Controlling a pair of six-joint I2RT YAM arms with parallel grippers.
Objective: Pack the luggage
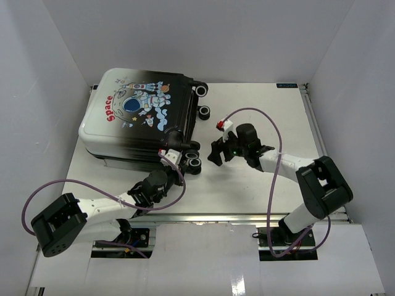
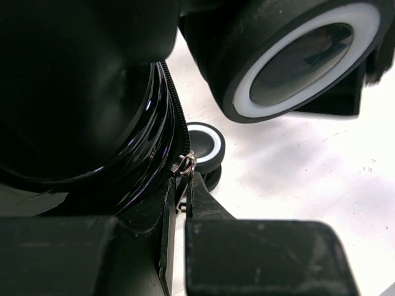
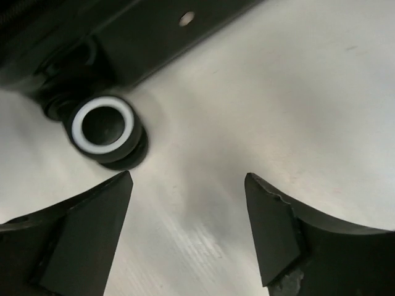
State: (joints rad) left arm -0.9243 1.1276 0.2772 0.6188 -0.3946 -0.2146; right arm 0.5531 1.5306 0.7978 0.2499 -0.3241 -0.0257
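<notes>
The luggage point(image 1: 139, 117) lies flat and closed at the back left of the table, astronaut and red "Space" print facing up. My left gripper point(image 1: 165, 174) is at its near right corner. In the left wrist view that gripper point(image 2: 183, 182) is shut on the small metal zipper pull point(image 2: 185, 163), which sits on the black zipper rim point(image 2: 174, 105). My right gripper point(image 1: 216, 153) hovers just right of the suitcase's near wheels point(image 1: 194, 163). In its own view the right gripper point(image 3: 188, 176) stands open over bare table with nothing between the fingers, and one wheel point(image 3: 102, 126) lies beyond the left fingertip.
Two more wheels point(image 1: 205, 112) stick out of the suitcase's right side at the back. White walls close in the table point(image 1: 265, 117) on the left, back and right. The right arm's purple cable point(image 1: 271, 179) loops over the table.
</notes>
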